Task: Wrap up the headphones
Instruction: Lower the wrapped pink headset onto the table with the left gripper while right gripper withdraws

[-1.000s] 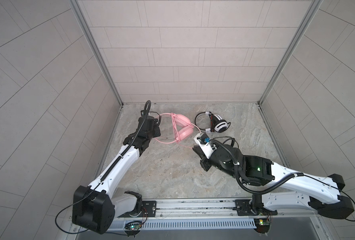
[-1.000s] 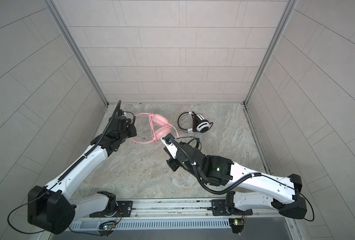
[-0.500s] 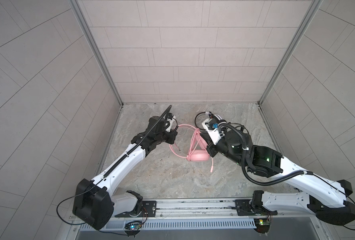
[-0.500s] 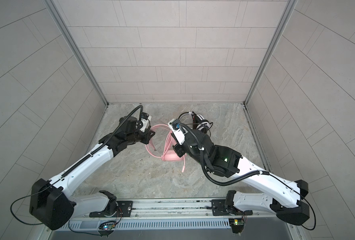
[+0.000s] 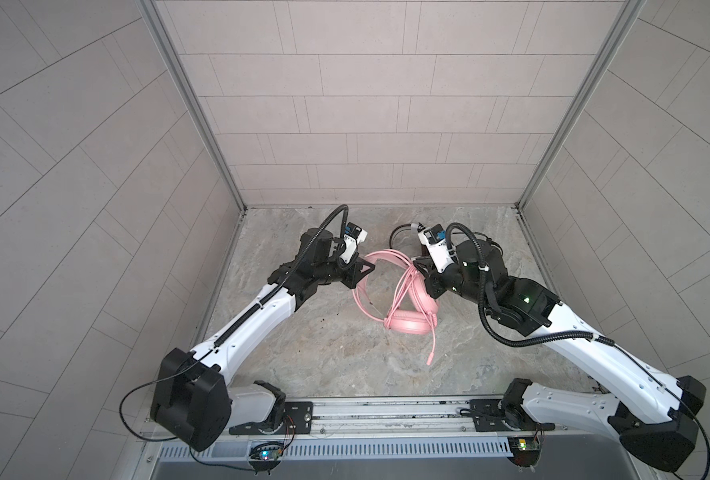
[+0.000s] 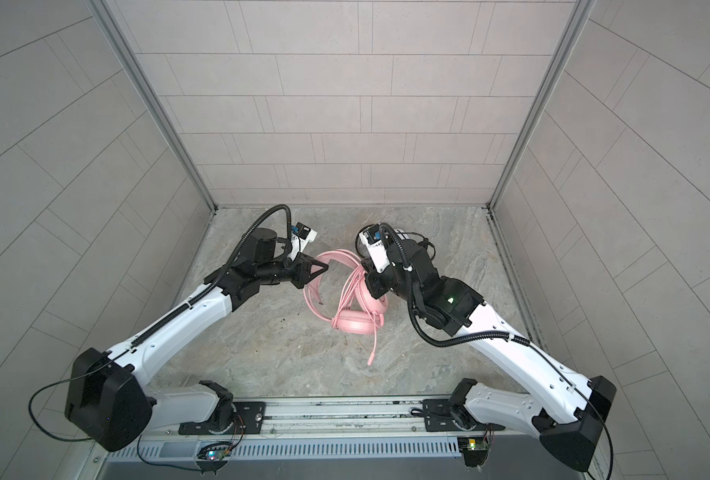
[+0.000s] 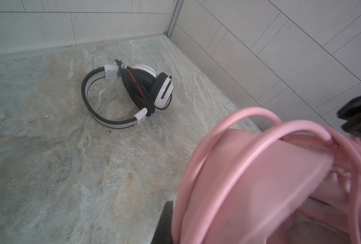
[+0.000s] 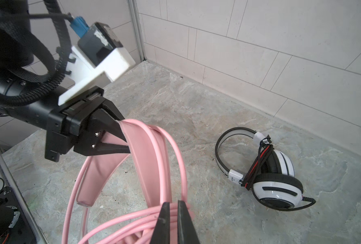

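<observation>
No legible text, label or number anywhere.

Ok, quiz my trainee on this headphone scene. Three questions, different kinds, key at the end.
1. True or false: an arm holds the white-and-black headset.
2. Which part of the pink headset do the left jaws clamp? A) ear cup B) headband C) plug
3. Fill in: the right jaws pinch the pink ___.
Key: 1 false, it lies apart from both arms on the table; 2 B; 3 cable.
</observation>
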